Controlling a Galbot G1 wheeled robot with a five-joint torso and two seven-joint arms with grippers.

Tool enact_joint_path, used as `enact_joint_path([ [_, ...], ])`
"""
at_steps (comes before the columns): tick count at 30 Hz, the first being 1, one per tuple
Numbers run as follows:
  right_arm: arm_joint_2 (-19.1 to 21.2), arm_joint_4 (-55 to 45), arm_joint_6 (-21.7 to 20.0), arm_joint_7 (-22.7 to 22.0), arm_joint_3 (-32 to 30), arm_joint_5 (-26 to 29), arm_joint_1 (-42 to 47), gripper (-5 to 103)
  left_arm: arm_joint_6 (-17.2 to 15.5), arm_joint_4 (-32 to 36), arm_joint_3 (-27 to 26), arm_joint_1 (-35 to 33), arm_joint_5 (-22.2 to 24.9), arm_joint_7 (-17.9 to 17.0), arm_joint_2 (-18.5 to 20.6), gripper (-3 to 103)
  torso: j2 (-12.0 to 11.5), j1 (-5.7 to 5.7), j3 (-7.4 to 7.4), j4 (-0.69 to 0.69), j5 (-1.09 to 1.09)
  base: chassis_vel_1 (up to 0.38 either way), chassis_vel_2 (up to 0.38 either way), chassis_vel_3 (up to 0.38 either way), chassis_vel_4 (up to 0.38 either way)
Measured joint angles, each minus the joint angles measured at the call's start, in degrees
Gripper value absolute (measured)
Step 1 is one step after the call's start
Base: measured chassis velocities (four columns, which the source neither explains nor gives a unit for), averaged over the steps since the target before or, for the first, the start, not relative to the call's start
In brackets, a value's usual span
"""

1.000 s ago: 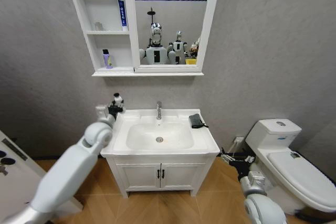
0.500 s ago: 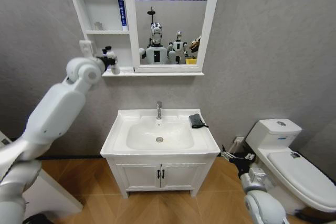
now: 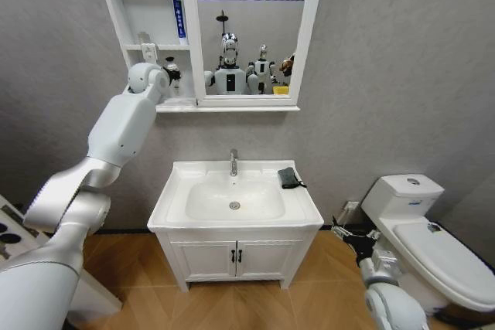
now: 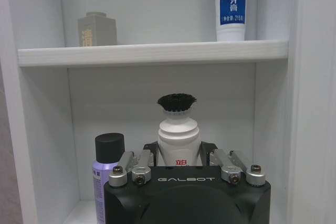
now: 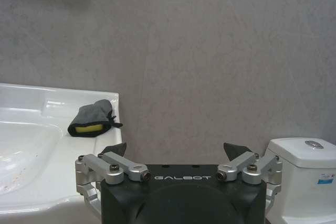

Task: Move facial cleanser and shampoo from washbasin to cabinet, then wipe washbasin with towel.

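Left wrist view: white bottle [image 4: 178, 139] upright in left gripper [image 4: 179, 157].

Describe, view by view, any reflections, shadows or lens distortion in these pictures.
Head view: the mirror reflects robots and ceiling lights; the cabinet's straight sides splay outward, a wide-lens effect. Left wrist view: soft shade under the shelf, behind the cleanser in the left end effector. Right wrist view: a dark shadow on one corner of the wall, beyond the open right end effector.

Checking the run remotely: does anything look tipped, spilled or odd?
Nothing stands out. The left gripper holds a white bottle upright in the cabinet; the towel lies on the washbasin.
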State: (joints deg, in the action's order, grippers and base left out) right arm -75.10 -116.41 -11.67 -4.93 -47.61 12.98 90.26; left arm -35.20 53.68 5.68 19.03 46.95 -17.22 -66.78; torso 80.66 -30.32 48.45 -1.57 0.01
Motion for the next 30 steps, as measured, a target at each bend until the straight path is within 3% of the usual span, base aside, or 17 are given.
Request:
enact_joint_path([
  [2, 0.01, 0.28, 0.02, 0.17, 0.26, 0.0, -0.07, 100, -0.07, -2.51, -0.07, 0.83, -1.76, 2.55, -0.89, 41, 0.0, 0.0, 0.0, -0.01, 0.0, 0.0, 0.0, 0.0, 0.0],
  [5, 0.13, 0.51, 0.03, 0.29, 0.34, 0.02, -0.19, 100, 0.1, -4.52, -0.33, 1.55, -2.3, 3.29, -2.08, 41, 0.0, 0.0, 0.0, -0.01, 0.0, 0.0, 0.0, 0.0, 0.0],
  [12, 0.36, 1.03, 0.03, 0.34, 0.33, 0.42, -0.83, 100, 1.09, -7.36, -0.68, 1.78, -3.49, 3.61, -4.03, 41, 0.0, 0.0, 0.0, -0.03, 0.02, 0.0, 0.0, 0.0, 0.0],
  [20, 0.6, 1.64, 0.02, 0.71, 0.67, 0.96, -1.58, 100, 5.6, -12.83, -2.18, 1.99, -8.11, 5.6, -6.96, 41, 0.0, 0.01, 0.0, -0.02, 0.01, 0.0, 0.0, 0.0, 0.0],
  [30, 0.68, 1.78, 0.0, 0.79, 0.48, 1.01, -1.36, 100, 6.22, -15.01, -3.0, 2.72, -10.28, 6.04, -8.32, 41, 0.0, 0.01, 0.0, -0.01, 0.01, 0.0, 0.0, 0.0, 0.0],
])
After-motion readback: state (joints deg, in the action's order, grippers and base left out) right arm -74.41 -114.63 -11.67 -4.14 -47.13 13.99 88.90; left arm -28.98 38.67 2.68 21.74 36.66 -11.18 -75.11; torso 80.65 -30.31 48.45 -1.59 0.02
